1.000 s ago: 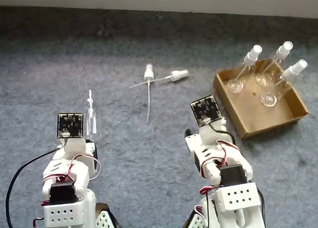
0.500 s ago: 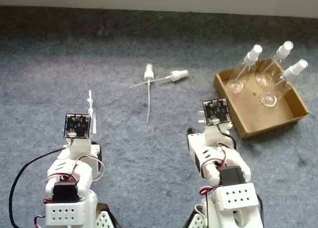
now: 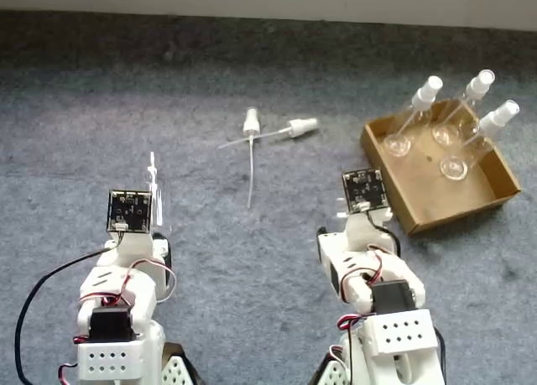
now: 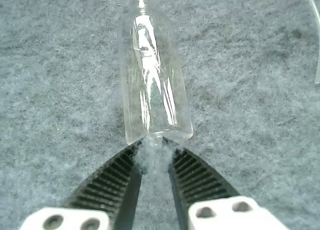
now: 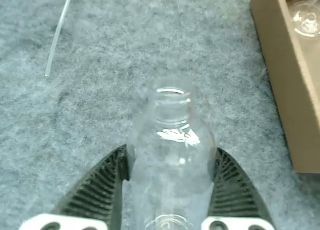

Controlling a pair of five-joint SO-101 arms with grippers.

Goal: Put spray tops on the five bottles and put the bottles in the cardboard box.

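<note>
A clear bottle (image 4: 152, 74) without a top lies on its side on the grey carpet, also seen from above as the bottle (image 3: 153, 192). My left gripper (image 4: 155, 150) sits just behind its base, fingers narrowly open and not around it. My right gripper (image 5: 170, 155) is shut on a second clear bottle (image 5: 172, 135), whose open neck points away from the wrist. That arm's wrist (image 3: 372, 236) hangs next to the near left side of the cardboard box (image 3: 403, 202). Two spray tops (image 3: 252, 121) (image 3: 300, 127) with long tubes lie on the carpet between the arms, farther back.
Inside the box, three capped bottles (image 3: 415, 117) (image 3: 457, 108) (image 3: 480, 137) lean toward its far side. The box wall (image 5: 290, 79) stands close beside the held bottle. A thin dip tube (image 5: 57, 34) lies on the carpet ahead.
My right arm has lowered slightly with its bottle. The left wrist has moved slightly right and back. Both have barely moved in the last half second.
</note>
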